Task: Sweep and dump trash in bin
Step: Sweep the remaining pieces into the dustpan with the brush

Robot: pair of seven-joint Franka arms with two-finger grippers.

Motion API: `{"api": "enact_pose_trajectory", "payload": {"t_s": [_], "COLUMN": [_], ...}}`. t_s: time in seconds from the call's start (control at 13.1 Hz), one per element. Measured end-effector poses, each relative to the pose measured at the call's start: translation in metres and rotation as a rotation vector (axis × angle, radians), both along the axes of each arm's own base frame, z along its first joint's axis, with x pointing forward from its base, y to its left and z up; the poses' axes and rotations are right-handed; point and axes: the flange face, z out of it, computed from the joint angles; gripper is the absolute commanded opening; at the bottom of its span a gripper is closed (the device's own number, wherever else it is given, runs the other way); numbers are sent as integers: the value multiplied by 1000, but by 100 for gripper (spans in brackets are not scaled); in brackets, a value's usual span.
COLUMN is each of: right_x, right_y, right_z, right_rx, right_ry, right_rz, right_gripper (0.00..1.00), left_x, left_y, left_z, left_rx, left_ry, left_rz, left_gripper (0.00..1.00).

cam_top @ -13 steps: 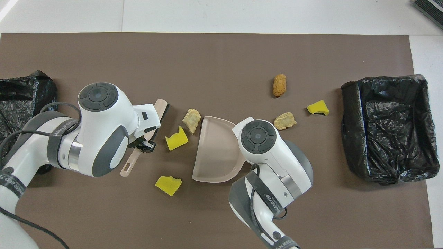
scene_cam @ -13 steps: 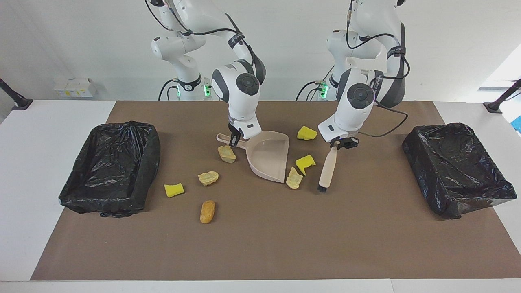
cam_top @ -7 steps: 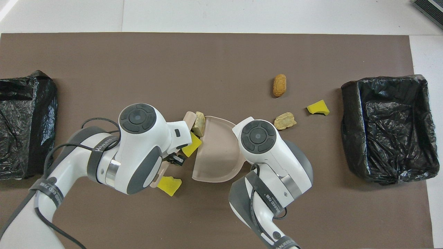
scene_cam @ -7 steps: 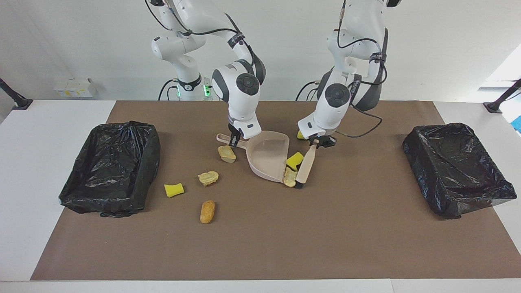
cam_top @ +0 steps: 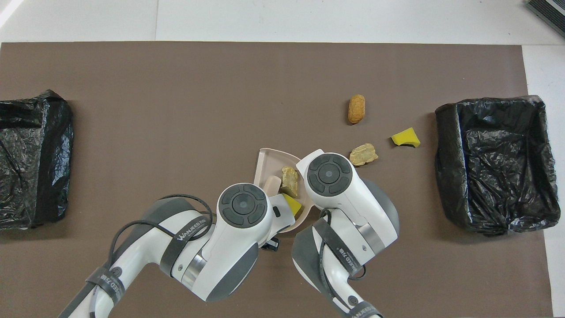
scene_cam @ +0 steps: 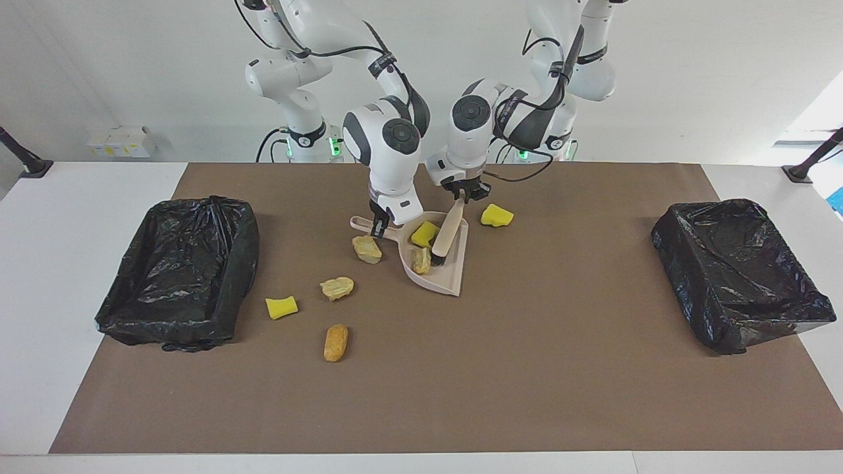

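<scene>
left gripper (scene_cam: pixel 465 195) clenching brush (scene_cam: pixel 447 232), bristles inside dustpan (scene_cam: pixel 454 266) | right gripper (scene_cam: pixel 378 226) gripping dustpan handle at pan's 10 o'clock | two scraps (scene_cam: pixel 422 259) lying inside

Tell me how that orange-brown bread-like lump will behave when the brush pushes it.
The orange-brown lump is elongated with rounded ends, so it may roll or pivot rather than slide straight. It looks light for its size, so the brush should shift it easily. It lies alone on the flat brown mat, so nothing nearby would stop a stray roll.
</scene>
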Motion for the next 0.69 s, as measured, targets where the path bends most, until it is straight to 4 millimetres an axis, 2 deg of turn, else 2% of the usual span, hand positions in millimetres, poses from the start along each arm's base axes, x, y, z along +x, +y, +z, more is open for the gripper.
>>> {"api": "enact_pose_trajectory", "payload": {"t_s": [0.15,0.38,0.54,0.69], "right_x": [0,0,0,1], "right_y": [0,0,0,-1], "right_z": [0,0,0,0], "right_rx": [0,0,-2,-10], "right_ry": [0,0,2,7], "right_rz": [0,0,26,110], "right_gripper": [0,0,0,0], "left_x": [-1,-12,-18,-27], "left_y": [-1,-1,5,15], "left_z": [1,14,28,45], "left_rx": [34,133,211,286], "left_ry": [-1,3,8,23], "left_rz": [173,481,681,792], "left_gripper": [0,0,0,0]}}
